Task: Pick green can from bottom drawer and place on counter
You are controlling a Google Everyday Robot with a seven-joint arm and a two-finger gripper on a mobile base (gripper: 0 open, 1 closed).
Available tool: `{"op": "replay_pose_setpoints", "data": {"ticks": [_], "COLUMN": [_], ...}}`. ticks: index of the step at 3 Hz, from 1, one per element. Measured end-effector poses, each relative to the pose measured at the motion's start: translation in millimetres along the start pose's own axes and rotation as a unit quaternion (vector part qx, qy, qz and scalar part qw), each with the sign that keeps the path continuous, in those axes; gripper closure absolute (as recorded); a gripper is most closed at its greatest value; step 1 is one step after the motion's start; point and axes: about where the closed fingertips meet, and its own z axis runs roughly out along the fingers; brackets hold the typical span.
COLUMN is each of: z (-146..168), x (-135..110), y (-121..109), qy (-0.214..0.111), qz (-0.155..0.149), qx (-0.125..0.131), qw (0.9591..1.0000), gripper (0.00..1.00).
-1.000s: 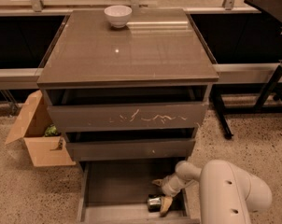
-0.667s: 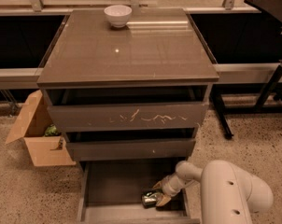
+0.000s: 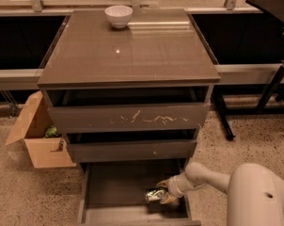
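Gripper (image 3: 163, 195) sits low inside the bottom drawer (image 3: 114, 185), toward that drawer's right side and near its front. Its two fingers look clamped on the right end of the green can (image 3: 153, 196). The can is held on its side just above the drawer's flat base, with its free end pointing to the drawer's left. The white arm (image 3: 209, 175) reaches in over the drawer's right wall.

Judged from this, the step in hand is the lift out. The hold deserves a check first. The can looks dented and thin, so a squeeze that is firm but not crushing suits it, and a grip on one end alone may let it swing. The rise should go straight up from the drawer's base until the can clears the walls, then out toward the drawer's front. The middle drawer (image 3: 132, 149) hangs just above the bottom drawer's back part and could knock the can loose. The counter (image 3: 132, 55) lies well above the drawer, and the white bowl (image 3: 118, 16) stands at its far side, leaving bare top nearer the drawer for the can
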Motion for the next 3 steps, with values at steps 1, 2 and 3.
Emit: {"op": "replay_pose_setpoints", "data": {"ticks": [1, 2, 3], "z": [-33.5, -33.5, -80.0], "x": [-18.3, -18.4, -55.1], "y": [7.6, 7.6, 4.0], "qy": [-0.004, -0.004, -0.01], "qz": [-0.016, -0.016, -0.029], "qx": [0.021, 0.021, 0.011], "qw": [0.9997, 0.9997, 0.9995], "gripper": [1.0, 1.0, 1.0]}}
